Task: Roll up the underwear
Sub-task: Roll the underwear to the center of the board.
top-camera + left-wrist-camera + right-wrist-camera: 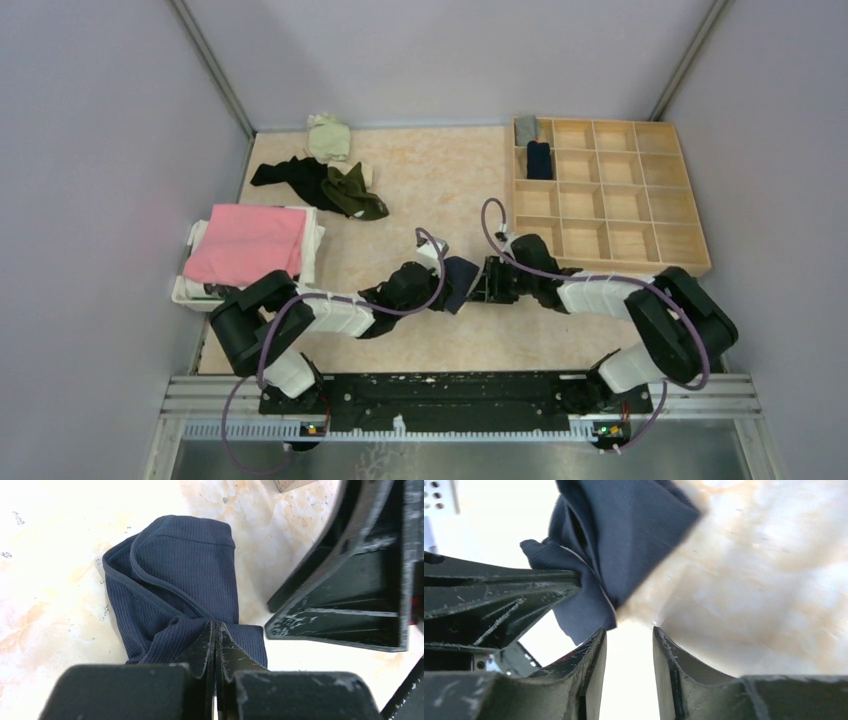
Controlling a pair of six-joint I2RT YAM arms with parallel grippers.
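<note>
A navy ribbed underwear (460, 281) lies partly folded on the table between my two grippers. My left gripper (216, 625) is shut on the near edge of this underwear (180, 570), with the fabric bunched at its tips. The right wrist view shows the same pinch on the cloth (624, 535). My right gripper (629, 630) is open just right of it, and nothing is between its fingers. From above, the left gripper (438, 286) and right gripper (487, 280) face each other across the garment.
A wooden compartment tray (694, 200) at back right holds a grey roll (526, 128) and a navy roll (538, 160). Black (295, 178), olive (355, 195) and pale green (328, 137) garments lie at back left. A folded pink cloth (248, 242) tops a white basket (190, 290).
</note>
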